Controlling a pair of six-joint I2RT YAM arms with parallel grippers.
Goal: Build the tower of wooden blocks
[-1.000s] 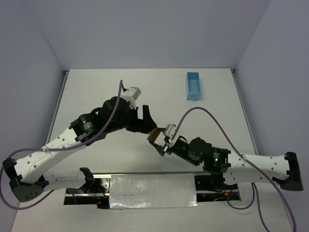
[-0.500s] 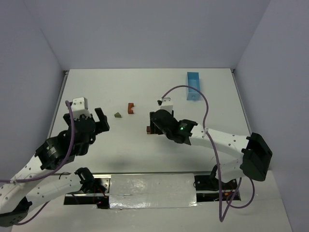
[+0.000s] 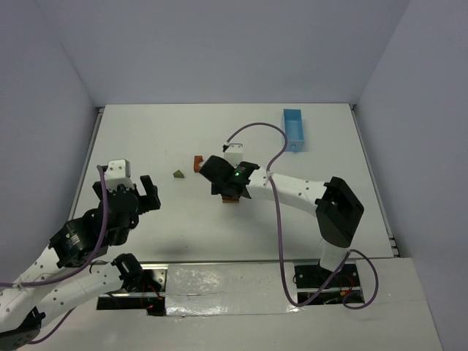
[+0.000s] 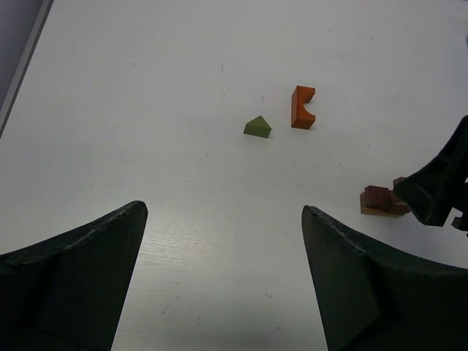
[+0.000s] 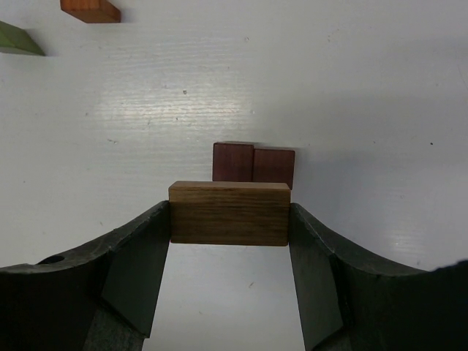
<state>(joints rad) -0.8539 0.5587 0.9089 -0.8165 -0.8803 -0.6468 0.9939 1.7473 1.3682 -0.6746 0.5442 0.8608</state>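
At 4 o'clock from the arch (image 3: 197, 164), we have swung our right pincer (image 5: 229, 223), clenching a brown block (image 5: 229, 212), over two reddish blocks (image 5: 253, 165) for stacking.

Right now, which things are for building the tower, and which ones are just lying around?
For the tower:
brown block, held in the right gripper
two reddish blocks, side by side on another brown block
orange arch
green triangle

Just lying about:
light-blue tray, at the back of the table
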